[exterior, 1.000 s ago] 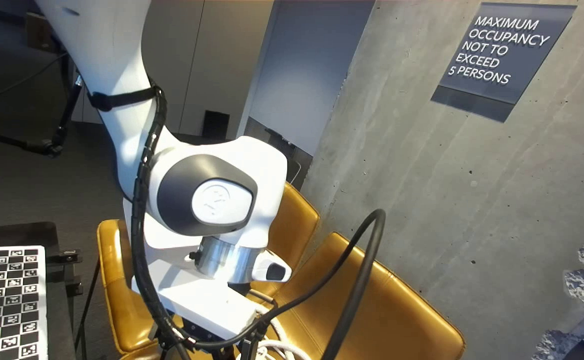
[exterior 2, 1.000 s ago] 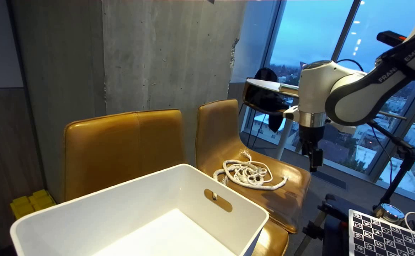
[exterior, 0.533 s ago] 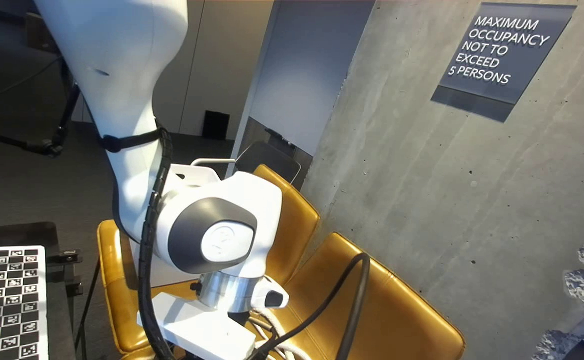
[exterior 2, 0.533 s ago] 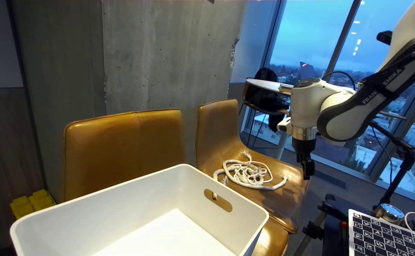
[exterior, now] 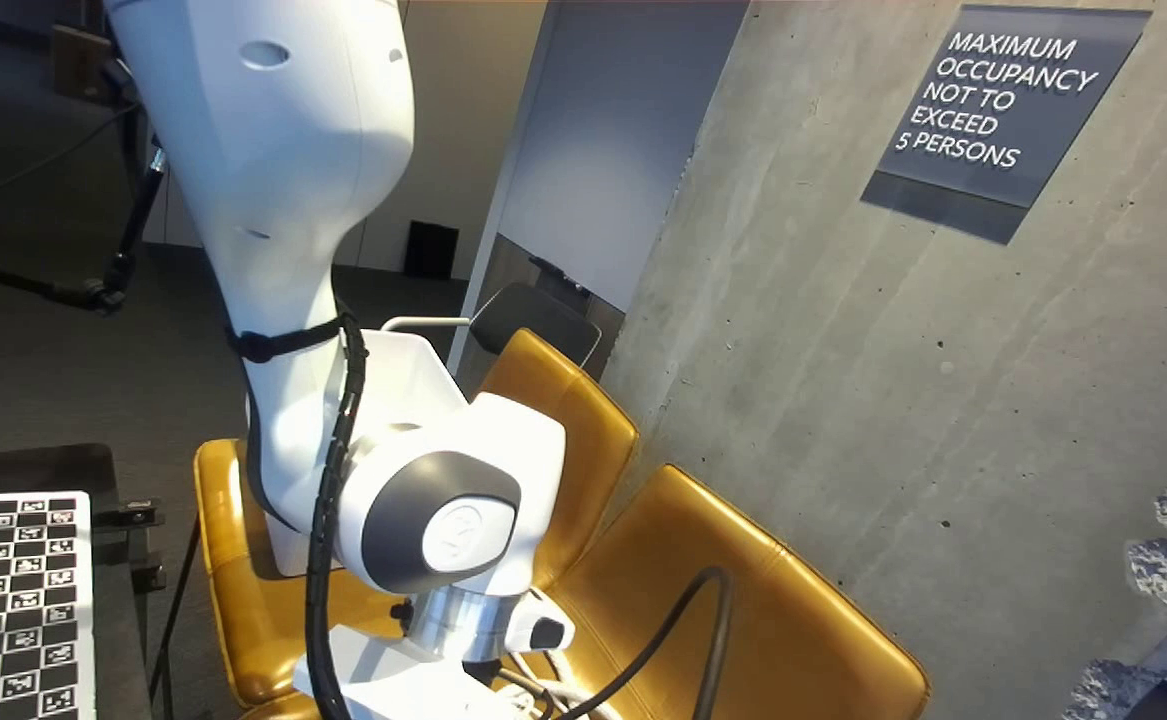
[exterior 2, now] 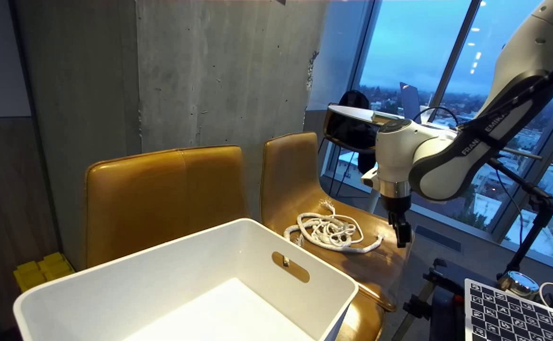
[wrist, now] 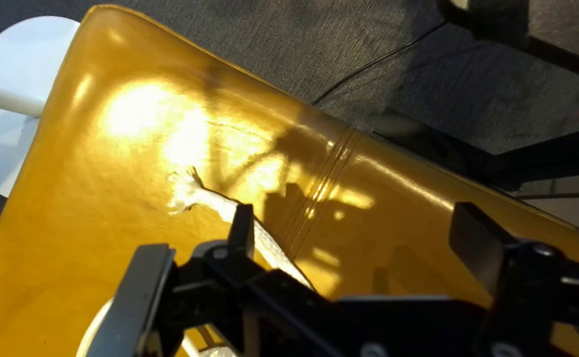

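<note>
Looks like the white, round-jointed Franka arm is sitting lower than it was a second ago, and its black two-finger gripper is hanging over a shiny mustard-brown leather chair, closer to the white braided rope. Its fingers are standing wide apart, not clamping anything, and the wrist view is showing mostly leather between them. That rope is lying in a loose tangle on the seat, with one frayed end trailing out past a finger. Next over, a smooth white open-topped rectangular box is standing in front of another mustard-brown chair back. Off beside the chairs, a flat black-and-white checkered marker board is lying on a dark stand, and both exterior views are catching it. Further back, a rough grey concrete wall is carrying a dark flat sign about maximum occupancy, and tall glass windows are showing rooftops under a bluish sky.
</note>
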